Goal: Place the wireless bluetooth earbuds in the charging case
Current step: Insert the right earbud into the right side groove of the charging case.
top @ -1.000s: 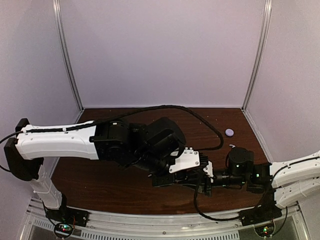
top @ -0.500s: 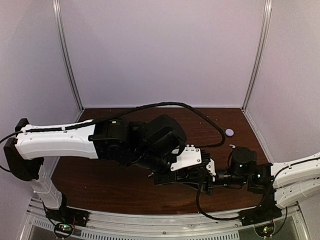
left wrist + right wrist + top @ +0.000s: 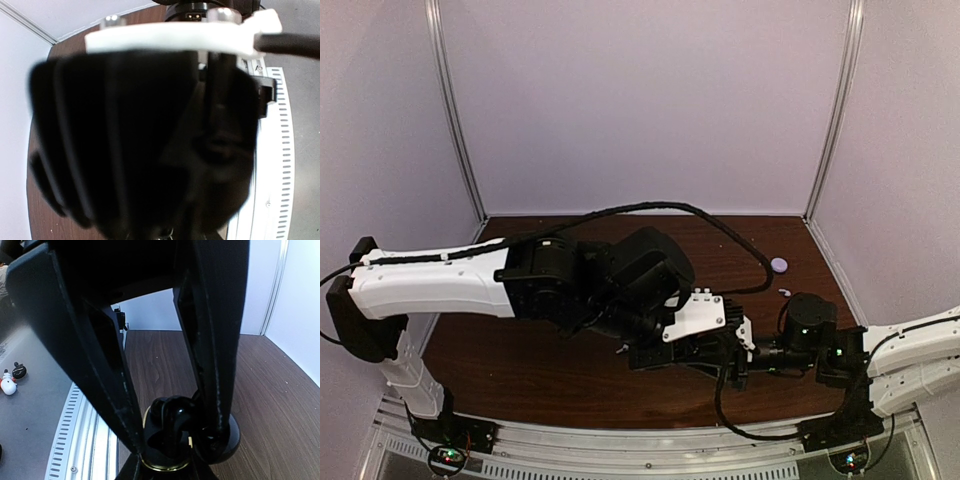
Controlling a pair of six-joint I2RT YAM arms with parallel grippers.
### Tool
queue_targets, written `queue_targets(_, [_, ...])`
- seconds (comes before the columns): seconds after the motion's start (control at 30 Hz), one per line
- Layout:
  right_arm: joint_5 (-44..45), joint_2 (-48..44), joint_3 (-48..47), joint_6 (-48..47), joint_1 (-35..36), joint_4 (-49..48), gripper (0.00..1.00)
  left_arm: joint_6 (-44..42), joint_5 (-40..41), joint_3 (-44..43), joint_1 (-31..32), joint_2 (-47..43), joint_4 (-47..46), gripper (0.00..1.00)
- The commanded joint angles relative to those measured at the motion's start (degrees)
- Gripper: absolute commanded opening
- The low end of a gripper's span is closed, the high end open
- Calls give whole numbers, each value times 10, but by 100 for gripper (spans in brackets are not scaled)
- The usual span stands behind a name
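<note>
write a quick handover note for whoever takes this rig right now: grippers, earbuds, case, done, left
Right gripper: shut on the glossy black round charging case with a gold rim; a black bud-like shape sits at its mouth, seating unclear.
Left gripper: crowded against the right one; open or shut cannot be told.
Loose: a small white snowman-like figure and a small black earbud on the grey surface beyond the rail.
Done: no bud visibly seated. To do: fetch and insert the loose bud.

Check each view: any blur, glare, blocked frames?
Top external: sharp, evenly lit. Left wrist: a blurred black mass fills much of the frame; the white bracket, rail, table and wall still read. Right wrist: jaws underexposed against the bright wall, black case between them barely separable.
</note>
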State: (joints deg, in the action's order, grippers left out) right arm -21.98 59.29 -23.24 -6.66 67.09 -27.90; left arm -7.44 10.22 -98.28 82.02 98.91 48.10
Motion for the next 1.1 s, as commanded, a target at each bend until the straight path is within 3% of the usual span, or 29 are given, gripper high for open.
queue_targets(0.0, [-26, -11, 4, 4, 6, -40, 0, -4, 28, -24, -6, 1, -15, 34])
queue_targets(0.67, [-27, -7, 7, 11, 5, -46, 0, -1, 17, -49, 1, -19, -8, 38])
queue_targets(1.07, [-22, -7, 7, 19, 2, -49, 0, 6, -44, -11, 2, -73, -30, 36])
